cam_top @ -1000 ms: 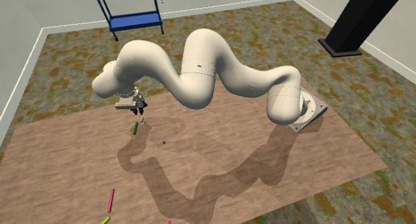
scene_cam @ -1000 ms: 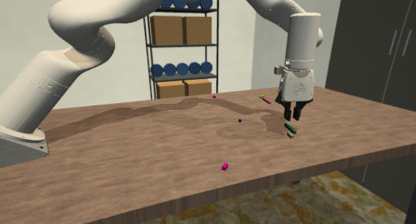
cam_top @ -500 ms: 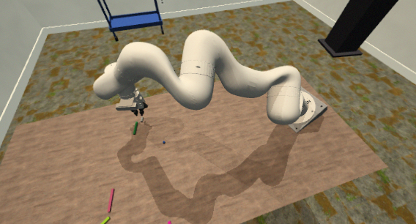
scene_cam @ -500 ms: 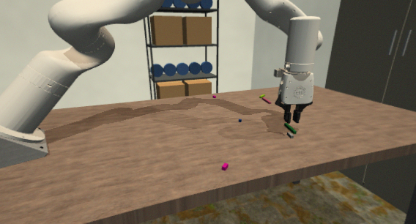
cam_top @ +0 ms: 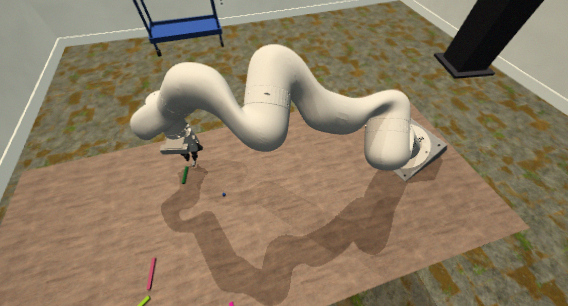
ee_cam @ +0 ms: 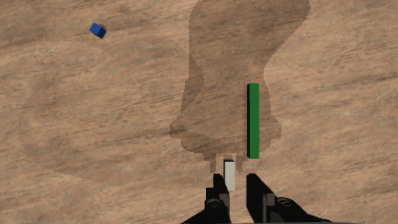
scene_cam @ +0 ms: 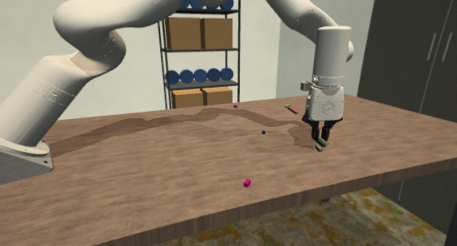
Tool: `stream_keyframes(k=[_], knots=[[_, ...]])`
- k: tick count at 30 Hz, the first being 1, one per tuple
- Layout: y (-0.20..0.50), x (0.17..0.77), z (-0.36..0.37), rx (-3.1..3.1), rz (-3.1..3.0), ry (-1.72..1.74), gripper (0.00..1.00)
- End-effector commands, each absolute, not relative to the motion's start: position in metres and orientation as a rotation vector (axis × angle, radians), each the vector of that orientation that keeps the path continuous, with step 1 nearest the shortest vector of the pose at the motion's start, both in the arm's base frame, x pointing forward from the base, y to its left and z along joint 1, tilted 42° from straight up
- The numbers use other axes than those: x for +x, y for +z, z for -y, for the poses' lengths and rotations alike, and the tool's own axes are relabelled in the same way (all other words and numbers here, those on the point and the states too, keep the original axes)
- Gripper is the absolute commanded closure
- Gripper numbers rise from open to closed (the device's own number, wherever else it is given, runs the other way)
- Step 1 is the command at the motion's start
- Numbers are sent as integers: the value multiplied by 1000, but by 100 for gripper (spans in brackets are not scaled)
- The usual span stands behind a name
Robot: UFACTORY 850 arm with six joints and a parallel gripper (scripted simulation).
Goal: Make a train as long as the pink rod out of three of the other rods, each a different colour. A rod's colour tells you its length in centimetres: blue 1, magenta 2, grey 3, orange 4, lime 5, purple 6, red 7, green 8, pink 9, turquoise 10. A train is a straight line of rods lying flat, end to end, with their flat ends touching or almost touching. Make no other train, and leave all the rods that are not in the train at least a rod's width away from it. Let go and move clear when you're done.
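Observation:
My gripper (cam_top: 191, 161) (scene_cam: 320, 138) (ee_cam: 233, 190) is partly open and empty, pointing down just above the grey rod (scene_cam: 319, 148) (ee_cam: 229, 175), which lies flat between the fingertip lines in the wrist view. The green rod (cam_top: 185, 175) (scene_cam: 322, 142) (ee_cam: 254, 120) lies nearly parallel to it, slightly right and farther up in that view, with a small gap. A blue rod (cam_top: 224, 194) (scene_cam: 263, 132) (ee_cam: 97, 30) lies apart. The pink rod (cam_top: 151, 273) (scene_cam: 293, 110) lies near a lime rod (cam_top: 144, 301) (scene_cam: 288, 105). One magenta rod (cam_top: 231, 304) (scene_cam: 236, 106) and another magenta rod (scene_cam: 247, 182) lie separately.
The wooden table (cam_top: 90, 201) (scene_cam: 161, 182) carries the arm's base (cam_top: 425, 148) (scene_cam: 24, 161) at one end. The arm's shadow crosses the table. A blue cart (cam_top: 185, 29), a shelf rack (scene_cam: 201, 50) and a dark cabinet (scene_cam: 406, 57) stand beyond the table.

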State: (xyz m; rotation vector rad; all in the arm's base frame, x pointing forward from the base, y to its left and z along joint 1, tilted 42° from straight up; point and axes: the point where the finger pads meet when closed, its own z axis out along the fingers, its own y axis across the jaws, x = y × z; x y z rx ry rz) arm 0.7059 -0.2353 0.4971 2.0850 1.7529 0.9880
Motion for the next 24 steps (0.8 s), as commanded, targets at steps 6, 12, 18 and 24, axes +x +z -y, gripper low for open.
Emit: stream_keyframes(k=[6,12,18,24], knots=[[490,714,233,2083,-1752,989,76],[487,717,232,2083,-1752,989,76],[484,720,231,2083,-1752,989,76],[483,721,231,2083,-1752,989,76]])
